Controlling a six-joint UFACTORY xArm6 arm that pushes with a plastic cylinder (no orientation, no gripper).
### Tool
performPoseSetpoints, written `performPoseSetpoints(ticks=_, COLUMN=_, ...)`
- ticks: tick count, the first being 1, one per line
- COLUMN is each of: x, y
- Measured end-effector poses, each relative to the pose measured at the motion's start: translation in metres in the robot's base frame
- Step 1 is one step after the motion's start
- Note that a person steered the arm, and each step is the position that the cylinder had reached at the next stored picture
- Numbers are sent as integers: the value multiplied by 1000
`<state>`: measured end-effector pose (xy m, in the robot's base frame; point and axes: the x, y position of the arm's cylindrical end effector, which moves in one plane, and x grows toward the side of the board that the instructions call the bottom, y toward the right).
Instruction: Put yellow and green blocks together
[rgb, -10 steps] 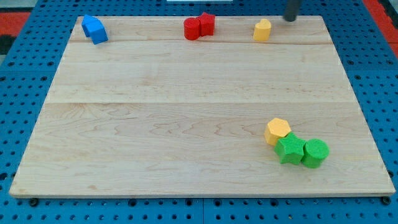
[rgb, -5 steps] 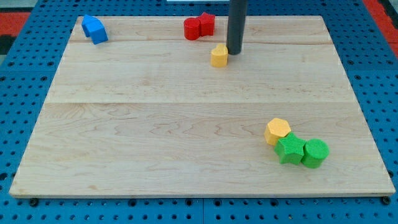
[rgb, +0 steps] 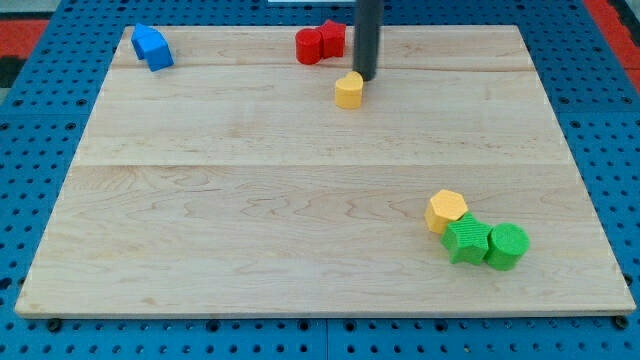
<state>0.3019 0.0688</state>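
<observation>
A small yellow block (rgb: 348, 90) lies near the view's top centre. My tip (rgb: 365, 78) stands just to its upper right, touching or almost touching it. At the lower right a yellow hexagonal block (rgb: 446, 211) touches a green star-shaped block (rgb: 466, 241), and a green round block (rgb: 506, 246) sits against that one's right side.
Two red blocks (rgb: 320, 43) sit together at the top edge, just left of the rod. Two blue blocks lie in the top left corner. The wooden board (rgb: 250, 200) rests on a blue pegboard surface.
The rod came in from the top right and pushed the small yellow block left and down from the top edge. In the last half second both shifted slightly further left.
</observation>
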Motion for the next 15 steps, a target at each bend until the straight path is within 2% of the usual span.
performPoseSetpoints(ticks=1, x=16, y=-7)
performPoseSetpoints(ticks=2, x=-18, y=-33)
performPoseSetpoints(ticks=3, x=-16, y=-78)
performPoseSetpoints(ticks=4, x=14, y=-78)
performPoseSetpoints(ticks=6, x=25, y=9)
performPoseSetpoints(ticks=8, x=13, y=31)
performPoseSetpoints(ticks=9, x=33, y=56)
performPoseSetpoints(ticks=10, x=72, y=73)
performPoseSetpoints(ticks=11, x=89, y=57)
performPoseSetpoints(ticks=13, x=58, y=27)
performPoseSetpoints(ticks=14, x=67, y=19)
performPoseSetpoints(ticks=15, x=102, y=22)
